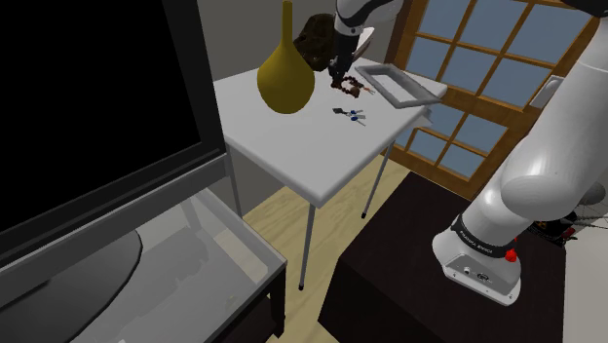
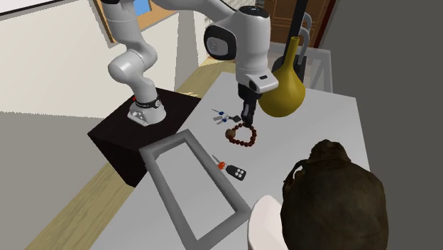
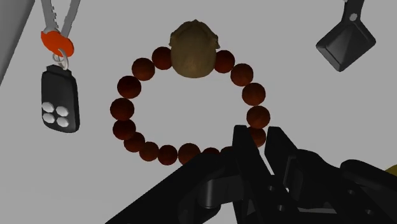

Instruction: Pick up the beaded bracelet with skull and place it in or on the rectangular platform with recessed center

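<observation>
Beaded bracelet (image 3: 123,107) lies flat on the white worktop (image 2: 334,121), not yet lifted. In the second exterior view it sits at 6 o'clock from the arm's hand.

Pincer (image 3: 261,135) is nearly closed, pinching the bead strand on the side away from the skull (image 3: 194,49). Judgement: plain beads fit the narrow gap, the bulky skull would not.

Rectangular platform (image 2: 165,144) lies near, at 7 o'clock from the bracelet in that view. The black key fob (image 2: 238,172) sits between them, so the carry wants height. A one-sided grip means the ring will hang and swing.
</observation>
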